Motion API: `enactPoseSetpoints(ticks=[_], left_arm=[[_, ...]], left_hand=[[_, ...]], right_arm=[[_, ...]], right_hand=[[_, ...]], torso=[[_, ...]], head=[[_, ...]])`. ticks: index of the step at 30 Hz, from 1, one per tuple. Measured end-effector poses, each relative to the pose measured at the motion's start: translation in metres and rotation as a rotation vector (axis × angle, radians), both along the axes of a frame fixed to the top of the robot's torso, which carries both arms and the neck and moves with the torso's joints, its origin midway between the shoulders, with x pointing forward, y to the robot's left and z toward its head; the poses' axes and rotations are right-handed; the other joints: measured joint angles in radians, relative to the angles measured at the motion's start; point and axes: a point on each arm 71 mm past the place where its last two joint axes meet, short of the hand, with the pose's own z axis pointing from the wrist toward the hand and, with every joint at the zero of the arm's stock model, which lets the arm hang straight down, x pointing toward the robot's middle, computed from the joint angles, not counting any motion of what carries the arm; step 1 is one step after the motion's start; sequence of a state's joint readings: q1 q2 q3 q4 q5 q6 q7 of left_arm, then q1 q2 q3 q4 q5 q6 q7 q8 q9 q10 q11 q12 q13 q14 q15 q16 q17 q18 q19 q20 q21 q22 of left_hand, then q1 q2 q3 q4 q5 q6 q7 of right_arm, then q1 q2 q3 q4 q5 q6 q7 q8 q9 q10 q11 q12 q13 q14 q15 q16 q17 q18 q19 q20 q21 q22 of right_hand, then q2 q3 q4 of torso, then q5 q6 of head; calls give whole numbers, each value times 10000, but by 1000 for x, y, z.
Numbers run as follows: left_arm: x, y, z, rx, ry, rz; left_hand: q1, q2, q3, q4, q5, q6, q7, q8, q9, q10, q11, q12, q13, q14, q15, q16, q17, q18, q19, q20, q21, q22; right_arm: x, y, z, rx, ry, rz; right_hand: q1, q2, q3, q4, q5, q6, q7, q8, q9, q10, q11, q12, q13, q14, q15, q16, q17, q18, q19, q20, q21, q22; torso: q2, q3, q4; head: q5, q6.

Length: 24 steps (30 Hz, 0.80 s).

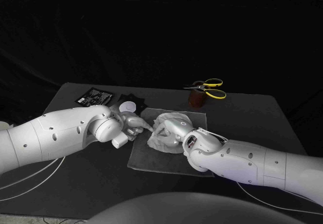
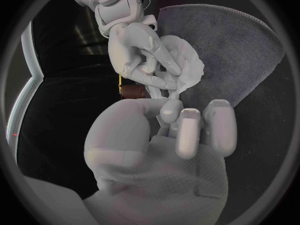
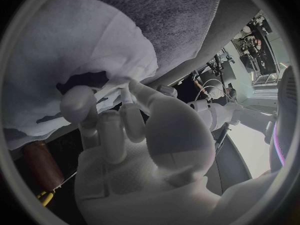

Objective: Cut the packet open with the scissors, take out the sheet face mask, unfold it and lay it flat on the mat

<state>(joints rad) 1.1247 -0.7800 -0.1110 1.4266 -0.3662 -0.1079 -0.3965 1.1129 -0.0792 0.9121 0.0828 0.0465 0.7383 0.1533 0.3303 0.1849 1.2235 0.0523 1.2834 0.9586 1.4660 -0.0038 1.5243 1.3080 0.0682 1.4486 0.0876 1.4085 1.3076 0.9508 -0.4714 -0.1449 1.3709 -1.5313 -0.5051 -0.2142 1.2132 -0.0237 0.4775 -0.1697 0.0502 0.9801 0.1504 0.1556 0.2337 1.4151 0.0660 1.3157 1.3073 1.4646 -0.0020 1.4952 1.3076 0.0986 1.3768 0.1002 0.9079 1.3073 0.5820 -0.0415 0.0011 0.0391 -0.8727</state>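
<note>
On the mat [image 1: 144, 161], toward its far edge, lies the sheet face mask [image 1: 161, 141], out of its wrapper but bunched into a crumpled white mound rather than spread flat. The right hand [image 1: 177, 131] comes over the mat's near right corner and sits on top of the mask. Its fingers [image 2: 153, 77] are curled into the folds and grip an edge of the sheet (the left wrist view shows this pinch most plainly). The left hand [image 1: 131, 127] hangs at the mat's left edge, just beside the mask, with its fingers [image 2: 187, 132] bent in and close together. I cannot tell whether they have hold of the sheet or only touch it, since the contact is hidden behind the hand itself.

Beyond the mat's far left corner, well apart from it on the black table [image 1: 256, 116], lies the dark packet [image 1: 93, 97]. A smaller dark scrap [image 1: 130, 99] lies between the packet and the mat. Past the mat's far right corner stands a brown holder [image 1: 197, 99] with the scissors [image 1: 210, 87] lying across its top, yellow handles to the right.
</note>
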Motion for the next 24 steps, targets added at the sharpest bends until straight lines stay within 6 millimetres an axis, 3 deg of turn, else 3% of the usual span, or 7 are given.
enactPoseSetpoints(ticks=[11, 24], left_arm=[[1, -1, 0, 45, -87, 127], [1, -2, 0, 112, -107, 102]], left_hand=[[0, 0, 29, -29, 0, -9, -4, -74, -27, -67, 10, -73, -121, -8, -67, -4, 0, 1, -36, -36, -1, 6], [-119, 39, 151, -40, 0, -679, 62, -558, -228, -390, 69, -428, -636, -11, -67, -5, 0, 1, -36, -35, -46, 4]], right_arm=[[-1, 2, -3, -99, 128, 67], [0, 2, -3, -119, 134, 60]], right_hand=[[-51, 51, 28, 26, 0, 59, -37, 17, 0, 35, -36, -1, 8, 37, -37, -15, 6, -1, 0, 0, 0, 4], [-51, 51, 32, 22, 0, 59, -38, 17, 1, 35, -36, -1, 7, 36, -36, -20, 4, -2, 1, -1, -1, 7]], torso=[[-1, -6, 5], [-2, -6, 0]], head=[[-25, 0], [-8, 0]])
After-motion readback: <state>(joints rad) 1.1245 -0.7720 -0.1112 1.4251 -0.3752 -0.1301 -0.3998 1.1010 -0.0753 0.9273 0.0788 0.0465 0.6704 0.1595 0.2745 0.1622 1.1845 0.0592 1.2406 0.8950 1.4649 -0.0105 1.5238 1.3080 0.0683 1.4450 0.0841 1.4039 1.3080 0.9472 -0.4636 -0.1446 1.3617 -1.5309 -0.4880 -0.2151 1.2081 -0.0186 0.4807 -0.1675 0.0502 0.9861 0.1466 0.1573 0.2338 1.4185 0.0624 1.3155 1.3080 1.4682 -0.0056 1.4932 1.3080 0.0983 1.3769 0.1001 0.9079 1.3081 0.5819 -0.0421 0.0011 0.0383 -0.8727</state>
